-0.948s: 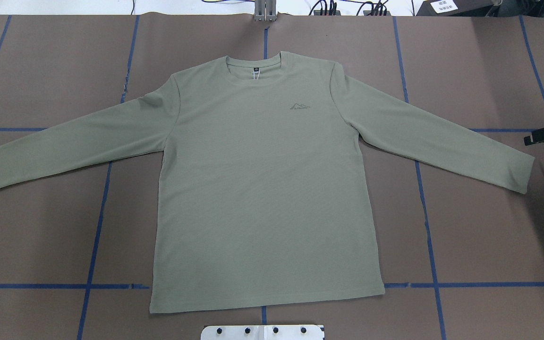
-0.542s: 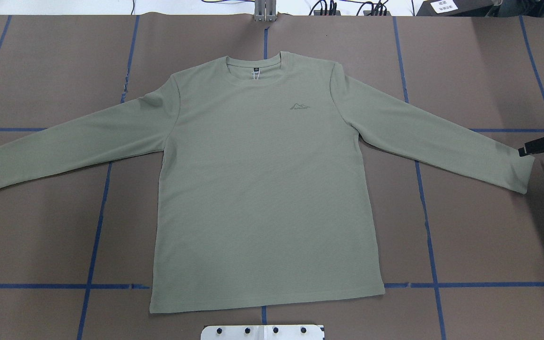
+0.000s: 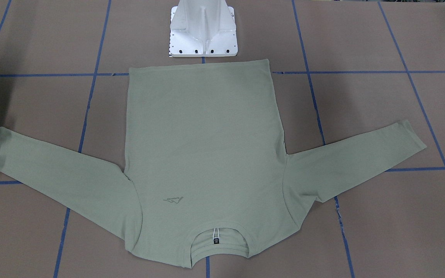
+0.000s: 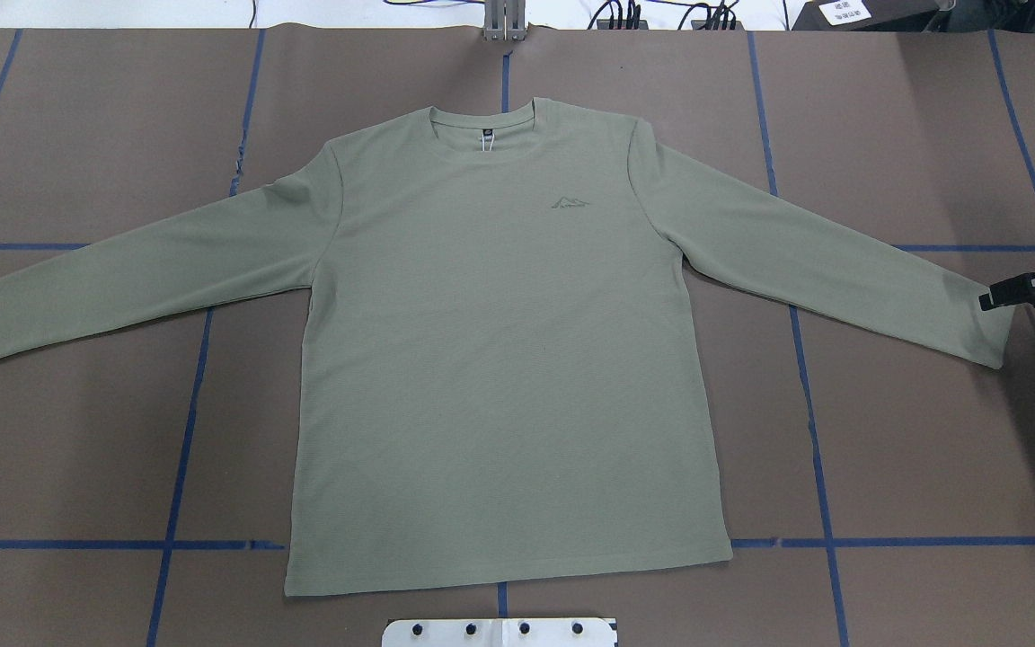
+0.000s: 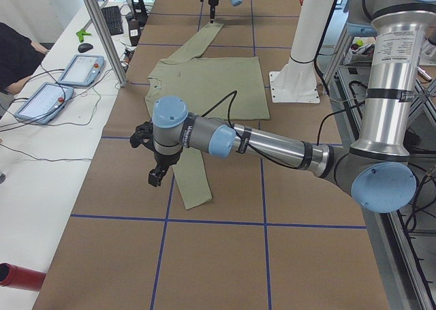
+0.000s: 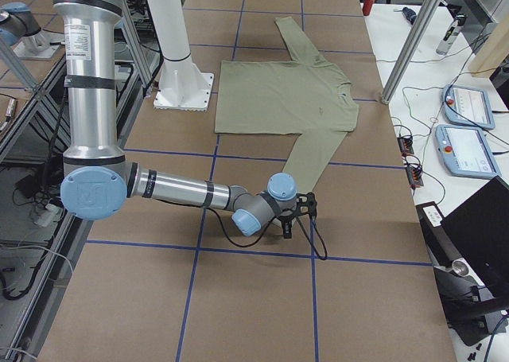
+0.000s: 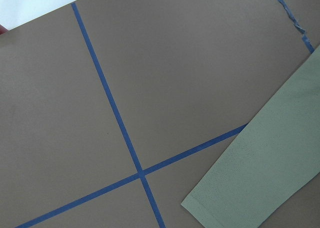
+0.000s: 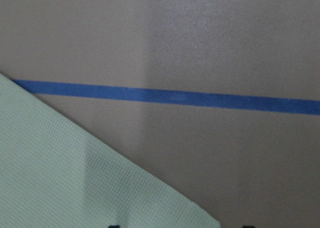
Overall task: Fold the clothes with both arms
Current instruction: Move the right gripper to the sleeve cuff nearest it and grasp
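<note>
The pale sage-green long-sleeved shirt (image 4: 499, 359) lies flat and face up on the brown table, sleeves spread, neckline at the far side. My right gripper (image 4: 1025, 256) is down at the right sleeve's cuff (image 4: 994, 328), with one black finger (image 4: 1012, 292) over the cuff's edge. It is open and empty; the right wrist view shows the cuff corner (image 8: 100, 188) at its fingertips. My left gripper (image 5: 155, 175) shows only in the exterior left view, beside the left sleeve's cuff (image 5: 194, 194); I cannot tell whether it is open or shut. The left wrist view shows that cuff (image 7: 260, 188).
The white base pedestal (image 3: 203, 34) stands at the shirt's hem. Blue tape lines (image 4: 809, 404) cross the table. Teach pendants (image 5: 78, 70) and cables lie on the side bench, next to an aluminium post (image 5: 102, 31).
My right gripper has moved in from the view's right edge toward the right cuff, and its finger now overlaps the cuff's edge. The shirt has not moved.
</note>
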{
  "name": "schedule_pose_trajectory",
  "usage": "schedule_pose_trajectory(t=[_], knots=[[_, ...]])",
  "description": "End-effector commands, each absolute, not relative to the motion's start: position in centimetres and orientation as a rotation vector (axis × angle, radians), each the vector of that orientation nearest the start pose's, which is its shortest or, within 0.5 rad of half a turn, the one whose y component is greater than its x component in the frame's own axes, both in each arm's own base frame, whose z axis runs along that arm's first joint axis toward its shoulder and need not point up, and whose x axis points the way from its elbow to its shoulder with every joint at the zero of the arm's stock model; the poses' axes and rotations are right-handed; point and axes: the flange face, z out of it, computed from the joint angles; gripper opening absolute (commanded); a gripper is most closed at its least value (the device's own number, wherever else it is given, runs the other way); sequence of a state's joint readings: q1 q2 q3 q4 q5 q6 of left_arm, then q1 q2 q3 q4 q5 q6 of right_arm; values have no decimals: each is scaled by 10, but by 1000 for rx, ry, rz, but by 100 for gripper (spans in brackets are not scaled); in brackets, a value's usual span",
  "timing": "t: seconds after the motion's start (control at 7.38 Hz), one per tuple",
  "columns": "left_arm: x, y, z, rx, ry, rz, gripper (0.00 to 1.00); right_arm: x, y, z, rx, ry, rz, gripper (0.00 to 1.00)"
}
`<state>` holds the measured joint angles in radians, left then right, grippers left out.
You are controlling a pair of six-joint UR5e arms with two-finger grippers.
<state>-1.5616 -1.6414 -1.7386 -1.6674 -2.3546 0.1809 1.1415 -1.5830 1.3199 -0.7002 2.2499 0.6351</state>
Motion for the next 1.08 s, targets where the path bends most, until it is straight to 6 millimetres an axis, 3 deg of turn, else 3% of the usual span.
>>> schedule_pose_trajectory(t=[0.0,0.27,0.95], knots=[[-58,-529,529,383,749,311,100,-147,-484,695,169,-861,-18,77],[-58,-529,529,384,749,312,100,-148,-487,695,171,-861,-19,57],[-58,-529,529,384,749,312,100,-145,-486,699,171,-850,-14,56]])
